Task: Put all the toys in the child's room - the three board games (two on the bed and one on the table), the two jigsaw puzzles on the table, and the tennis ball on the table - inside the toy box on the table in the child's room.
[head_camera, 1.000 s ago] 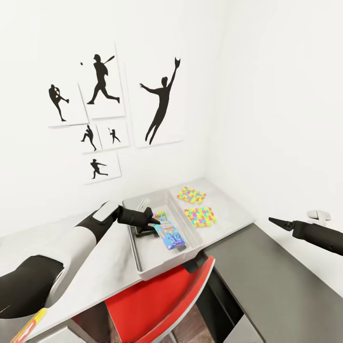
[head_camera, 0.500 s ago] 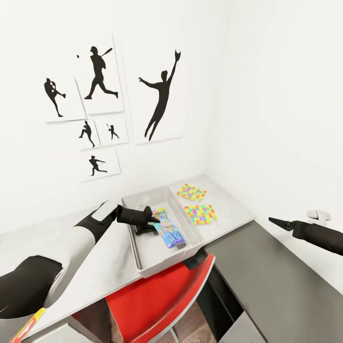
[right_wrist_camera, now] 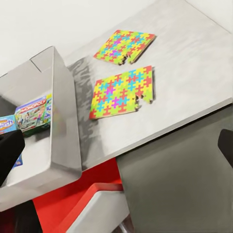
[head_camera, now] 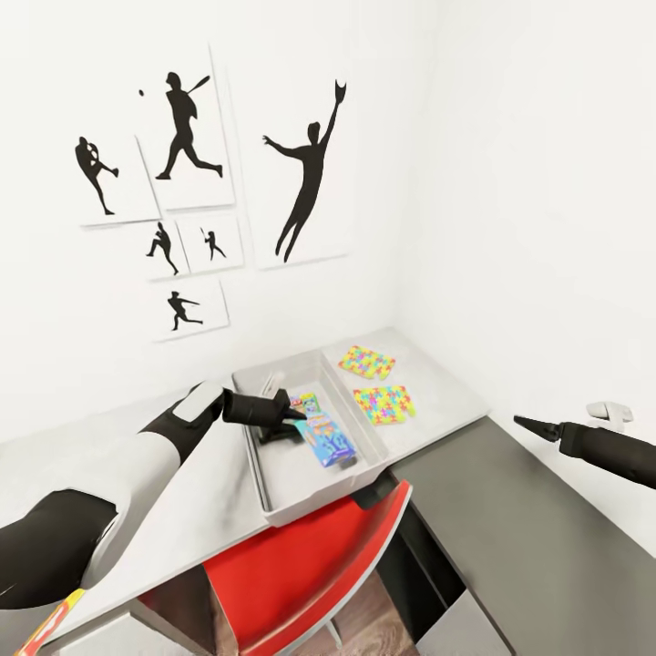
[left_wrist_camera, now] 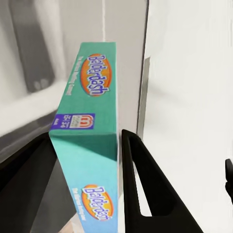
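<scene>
Left wrist view has the teal Balderdash board game (left_wrist_camera: 90,145), a light, stiff, slick cardboard box best pinched across its thin edges, clamped between the left claw (left_wrist_camera: 85,189) fingers inside the toy box (head_camera: 273,499); right claw (head_camera: 528,424) looks open, empty.

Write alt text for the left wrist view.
A teal Balderdash game box stands on edge between the left gripper's two black fingers, over the grey toy box.

Glossy black-and-white shells clad the robot's left arm (head_camera: 137,465); each hand (left (head_camera: 293,417), right (head_camera: 521,423)) tapers to slim matte-black pointed fingers (left_wrist_camera: 145,194).
</scene>
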### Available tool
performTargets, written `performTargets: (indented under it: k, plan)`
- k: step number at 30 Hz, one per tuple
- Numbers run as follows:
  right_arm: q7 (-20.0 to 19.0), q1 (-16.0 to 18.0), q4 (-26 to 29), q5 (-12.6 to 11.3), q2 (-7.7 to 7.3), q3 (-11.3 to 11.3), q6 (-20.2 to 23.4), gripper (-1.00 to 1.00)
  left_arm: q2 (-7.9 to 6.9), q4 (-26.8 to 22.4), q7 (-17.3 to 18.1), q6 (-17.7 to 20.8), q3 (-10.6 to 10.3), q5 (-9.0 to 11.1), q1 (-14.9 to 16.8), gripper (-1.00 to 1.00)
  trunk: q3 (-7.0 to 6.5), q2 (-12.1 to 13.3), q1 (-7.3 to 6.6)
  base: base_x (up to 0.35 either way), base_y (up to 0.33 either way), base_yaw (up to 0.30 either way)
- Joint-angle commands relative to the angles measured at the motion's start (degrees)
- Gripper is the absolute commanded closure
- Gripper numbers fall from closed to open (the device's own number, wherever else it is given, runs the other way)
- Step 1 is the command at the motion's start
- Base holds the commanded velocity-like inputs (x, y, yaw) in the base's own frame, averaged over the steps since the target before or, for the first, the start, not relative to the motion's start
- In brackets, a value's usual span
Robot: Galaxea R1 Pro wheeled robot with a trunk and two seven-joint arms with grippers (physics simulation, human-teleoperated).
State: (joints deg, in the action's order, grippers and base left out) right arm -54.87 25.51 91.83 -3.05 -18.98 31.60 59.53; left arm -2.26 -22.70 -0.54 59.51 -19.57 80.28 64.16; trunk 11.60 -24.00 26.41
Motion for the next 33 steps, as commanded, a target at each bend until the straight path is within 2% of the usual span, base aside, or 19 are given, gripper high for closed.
performTargets:
  k: [1, 5, 13, 33]
  plan:
    - [0.03, 0.06, 0.01, -0.30, -0.01, 0.05, 0.47, -1.00, -0.06, -0.05, -0.05, 0.04, -0.35, 0.34, 0.06, 1.00, 0.21, -0.12, 0.03, 0.000, 0.000, 0.000]
    - [0.03, 0.06, 0.01, -0.31, -0.01, 0.05, 0.47, -1.00, -0.04, -1.76, 0.35, 0.04, -0.33, -0.83, 0.03, 1.00, 0.58, -0.12, 0.03, 0.000, 0.000, 0.000]
    - [0.03, 0.06, 0.06, -0.30, -0.01, 0.05, 0.47, -1.00, 0.06, -3.32, 0.61, 0.07, -0.22, -1.89, 0.07, 1.00, 1.31, -0.12, 0.03, 0.000, 0.000, 0.000]
    - [0.02, 0.06, 0.10, -0.29, -0.01, 0.11, 0.47, -1.00, 0.51, -5.09, 0.66, 0.08, -0.24, -2.28, 0.11, 1.00, 1.84, -0.12, 0.03, 0.000, 0.000, 0.000]
